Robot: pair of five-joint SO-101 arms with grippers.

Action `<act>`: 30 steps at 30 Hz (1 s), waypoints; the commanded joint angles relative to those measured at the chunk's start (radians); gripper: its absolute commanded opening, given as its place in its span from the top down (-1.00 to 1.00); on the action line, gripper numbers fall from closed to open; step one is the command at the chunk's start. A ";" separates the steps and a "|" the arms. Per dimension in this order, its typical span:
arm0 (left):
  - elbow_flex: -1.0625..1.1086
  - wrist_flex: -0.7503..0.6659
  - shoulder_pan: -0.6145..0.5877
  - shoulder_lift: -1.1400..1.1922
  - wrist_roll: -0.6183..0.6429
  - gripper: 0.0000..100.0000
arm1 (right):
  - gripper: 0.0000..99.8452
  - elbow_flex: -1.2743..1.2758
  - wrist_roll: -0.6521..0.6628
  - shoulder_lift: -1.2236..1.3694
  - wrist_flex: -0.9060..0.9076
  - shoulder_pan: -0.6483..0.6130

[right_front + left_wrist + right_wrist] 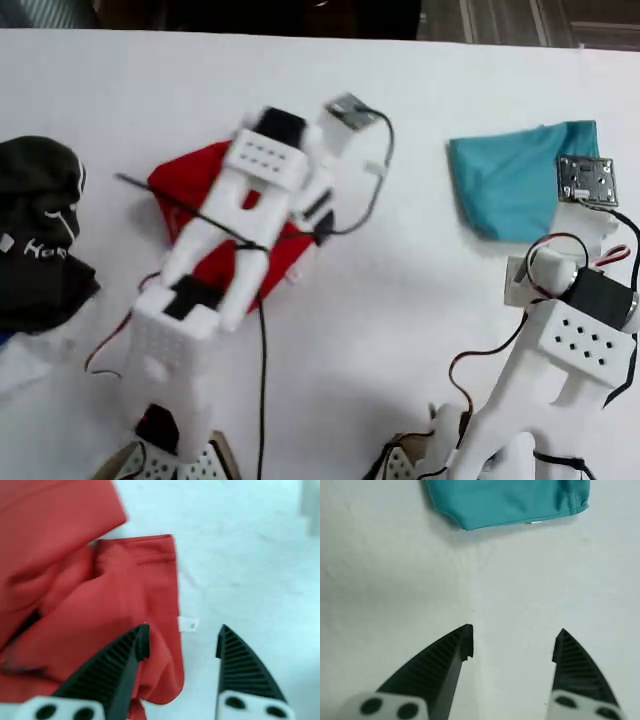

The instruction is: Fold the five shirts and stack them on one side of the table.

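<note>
A crumpled red shirt lies left of the table's middle, beneath my left arm. In the left wrist view my left gripper is open just above the red shirt's hemmed edge, one finger over the cloth and the other over bare table. A small white tag sticks out from that edge. A folded teal shirt lies at the back right. My right gripper is open over bare table, short of the teal shirt and apart from it.
A bunched black shirt sits at the left edge, with pale cloth just in front of it. The white table is bare between the two arms. Loose cables trail from both arms.
</note>
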 commanded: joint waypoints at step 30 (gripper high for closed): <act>-0.013 -0.345 -0.029 0.203 0.052 0.52 | 0.48 0.110 0.009 -0.021 0.001 0.013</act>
